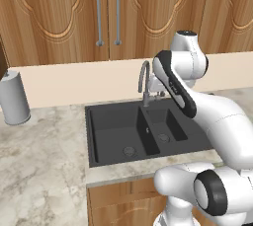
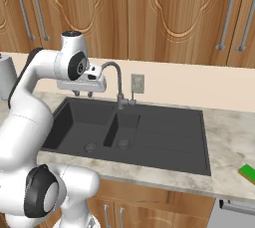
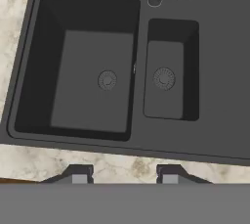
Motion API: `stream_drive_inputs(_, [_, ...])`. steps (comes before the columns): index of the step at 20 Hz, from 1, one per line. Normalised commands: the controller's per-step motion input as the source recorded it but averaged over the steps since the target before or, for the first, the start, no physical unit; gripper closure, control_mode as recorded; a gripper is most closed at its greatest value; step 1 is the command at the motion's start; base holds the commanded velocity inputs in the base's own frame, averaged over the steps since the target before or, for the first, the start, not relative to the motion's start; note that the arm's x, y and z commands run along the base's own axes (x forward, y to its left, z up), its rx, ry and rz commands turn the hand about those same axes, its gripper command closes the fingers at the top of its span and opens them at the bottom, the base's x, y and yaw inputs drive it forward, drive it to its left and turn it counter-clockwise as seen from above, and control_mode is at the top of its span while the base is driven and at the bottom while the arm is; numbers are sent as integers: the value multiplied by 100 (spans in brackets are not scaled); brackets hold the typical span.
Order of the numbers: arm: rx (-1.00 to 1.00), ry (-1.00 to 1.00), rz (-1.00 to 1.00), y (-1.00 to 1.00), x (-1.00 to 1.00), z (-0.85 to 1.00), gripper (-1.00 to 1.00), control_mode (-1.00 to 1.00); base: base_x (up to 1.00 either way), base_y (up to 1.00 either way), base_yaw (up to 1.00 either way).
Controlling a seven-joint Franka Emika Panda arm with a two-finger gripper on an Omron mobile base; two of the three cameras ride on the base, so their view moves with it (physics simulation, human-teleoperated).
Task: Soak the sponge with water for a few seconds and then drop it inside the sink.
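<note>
The sponge (image 2: 247, 172) is a small green block lying on the marble counter far to the right of the sink (image 2: 169, 165). The dark grey sink (image 1: 90, 141) has a large deep basin, a smaller basin and a drainboard (image 3: 224, 71). My gripper (image 2: 82, 94) hangs above the large basin, left of the curved grey faucet (image 2: 118, 80), pointing straight down. In the hand view the gripper (image 3: 124, 175) is open, its fingertips (image 3: 80, 174) apart with nothing between them, over the sink's front rim. No water runs from the spout.
A grey cylinder (image 1: 14, 97) stands on the counter left of the sink. Wooden wall cabinets (image 1: 106, 13) hang above the backsplash. A wall outlet (image 2: 137, 83) sits behind the faucet (image 1: 144, 79). Marble counter (image 1: 39, 170) spreads out left of the sink.
</note>
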Motion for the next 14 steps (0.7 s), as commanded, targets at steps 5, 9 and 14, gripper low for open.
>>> stream_drive_inputs(5, [0,0,0,0,-12,0,-100,-100,0,0,0])
stream_drive_inputs(9, [0,-3,0,0,-26,0,-100,-100,0,0,0])
stream_drive_inputs(14, [0,-17,4,-14,-58,0,-100,-100,0,0,0])
